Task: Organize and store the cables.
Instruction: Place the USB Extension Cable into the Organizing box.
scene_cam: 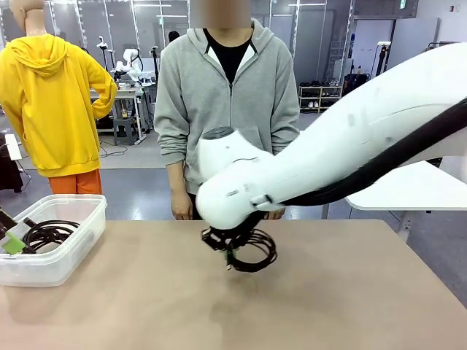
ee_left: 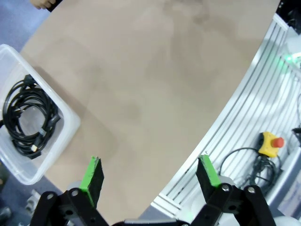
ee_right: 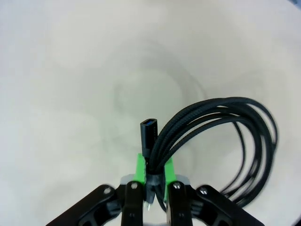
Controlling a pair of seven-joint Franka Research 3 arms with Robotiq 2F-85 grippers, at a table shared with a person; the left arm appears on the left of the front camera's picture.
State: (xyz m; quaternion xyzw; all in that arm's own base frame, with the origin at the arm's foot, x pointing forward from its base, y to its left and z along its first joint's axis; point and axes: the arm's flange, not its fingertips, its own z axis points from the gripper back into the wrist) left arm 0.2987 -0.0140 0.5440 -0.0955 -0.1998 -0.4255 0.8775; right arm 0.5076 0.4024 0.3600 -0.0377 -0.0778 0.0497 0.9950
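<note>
The right arm reaches across the middle of the table [scene_cam: 350,292], and its gripper [ee_right: 154,165] is clamped on a coiled black cable [ee_right: 225,136]. In the right wrist view the green pads [ee_right: 139,167] pinch the bundled strands where they gather, with a plug end [ee_right: 147,134] sticking up just beside the strands, and the rest of the coil loops out to one side. From the front, that coil [scene_cam: 244,248] hangs under the arm's wrist, over the middle of the table towards its far edge; whether it touches the top I cannot tell.

A second coiled cable [scene_cam: 49,233] lies in the clear bin [scene_cam: 69,251] at the table's left edge. The left wrist view shows that coil [ee_left: 29,120] lying inside the bin [ee_left: 66,136].

The left gripper [ee_left: 150,176] hangs over the near part of the table with its jaws spread wide and nothing between them.

A person in a grey hoodie [scene_cam: 219,95] stands at the far edge, behind the right arm.
</note>
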